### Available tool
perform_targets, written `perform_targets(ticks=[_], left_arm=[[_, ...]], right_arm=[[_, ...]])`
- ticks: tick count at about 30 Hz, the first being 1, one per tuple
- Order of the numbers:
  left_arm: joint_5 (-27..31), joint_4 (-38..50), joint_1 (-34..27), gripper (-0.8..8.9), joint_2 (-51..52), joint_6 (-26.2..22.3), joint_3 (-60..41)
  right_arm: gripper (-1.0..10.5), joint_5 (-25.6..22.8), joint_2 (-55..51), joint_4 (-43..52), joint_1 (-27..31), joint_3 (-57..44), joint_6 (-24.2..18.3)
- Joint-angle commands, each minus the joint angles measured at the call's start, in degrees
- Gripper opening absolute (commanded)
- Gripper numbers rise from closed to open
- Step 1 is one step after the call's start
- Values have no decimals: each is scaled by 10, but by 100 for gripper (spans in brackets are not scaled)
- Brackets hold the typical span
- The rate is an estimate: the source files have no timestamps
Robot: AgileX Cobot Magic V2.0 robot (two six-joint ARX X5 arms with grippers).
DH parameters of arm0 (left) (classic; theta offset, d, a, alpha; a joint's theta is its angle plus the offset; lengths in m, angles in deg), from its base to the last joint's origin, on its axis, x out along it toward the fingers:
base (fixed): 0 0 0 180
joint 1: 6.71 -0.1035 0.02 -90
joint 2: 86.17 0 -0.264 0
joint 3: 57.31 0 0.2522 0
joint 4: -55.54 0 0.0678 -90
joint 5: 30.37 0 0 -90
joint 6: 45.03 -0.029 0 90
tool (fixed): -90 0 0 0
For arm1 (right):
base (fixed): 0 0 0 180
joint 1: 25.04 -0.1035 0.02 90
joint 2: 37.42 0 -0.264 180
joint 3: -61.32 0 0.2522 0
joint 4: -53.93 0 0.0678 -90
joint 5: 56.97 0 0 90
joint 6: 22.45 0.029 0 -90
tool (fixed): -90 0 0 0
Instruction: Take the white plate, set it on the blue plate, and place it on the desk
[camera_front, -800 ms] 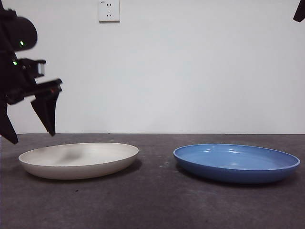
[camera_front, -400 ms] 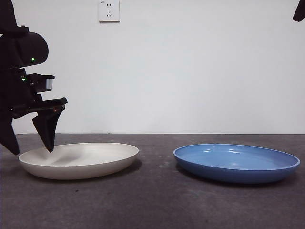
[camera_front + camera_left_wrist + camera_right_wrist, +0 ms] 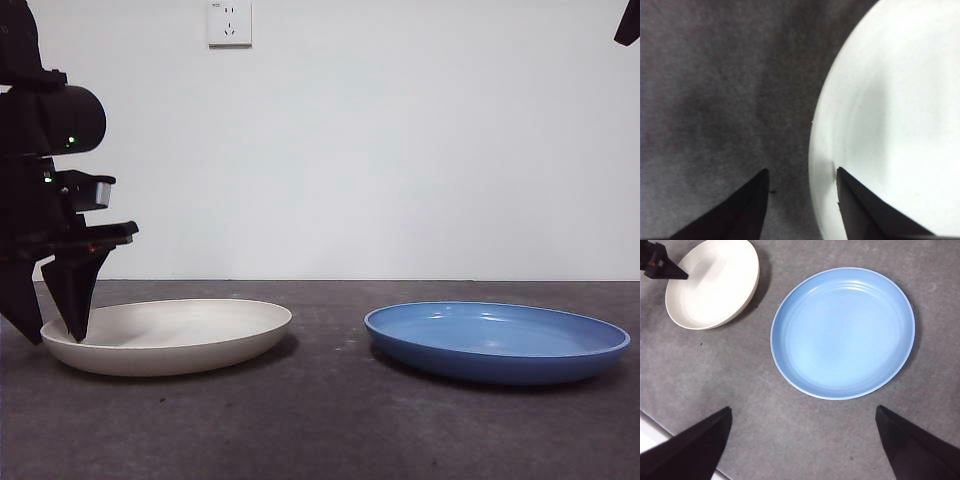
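Left gripper (image 3: pixel 801 175) low at the outer edge of the white plate (image 3: pixel 170 335), jaws parted and straddling the rim: one jaw over the plate's inside, the other outside over the dark grey surface (image 3: pixel 330 420). Rim runs up between the jaws in the left wrist view, so closing should pinch it. Contact with the rim not certain; front view shows the tips at rim height, possibly just touching.

White plate flat on the surface, nothing gripped. Blue plate (image 3: pixel 497 342) flat too, beside it and apart, on the side away from the left gripper.

Right gripper (image 3: pixel 802 440) high above, jaws wide apart, empty, looking down over the blue plate. Left arm clearly nearer the white plate.

Writing: none legible. White wall socket (image 3: pixel 229 22) behind, no readable marking.
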Motion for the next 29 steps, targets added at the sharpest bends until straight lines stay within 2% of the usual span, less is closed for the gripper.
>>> perform_targets(ticks=[1,6,7,16,20,24,29], left_arm=[[2,4,4,205,-12,-2,11],[2,7,6,18,-12,-2,11],[2,7,6,8,-11,0,11],[2,13,7,8,27,3,12],[-5,13,16,8,59,21,17],[-39,17,40,8,83,43,32],[-45,29,90,8,86,76,66]], right_arm=[[462,0,4,5,-2,10,6],[462,0,4,5,-2,10,6],[462,0,4,5,-2,10,6],[462,0,4,6,-2,10,6],[462,0,4,5,-2,10,6],[462,0,4,5,-2,10,6],[462,0,4,5,-2,10,6]])
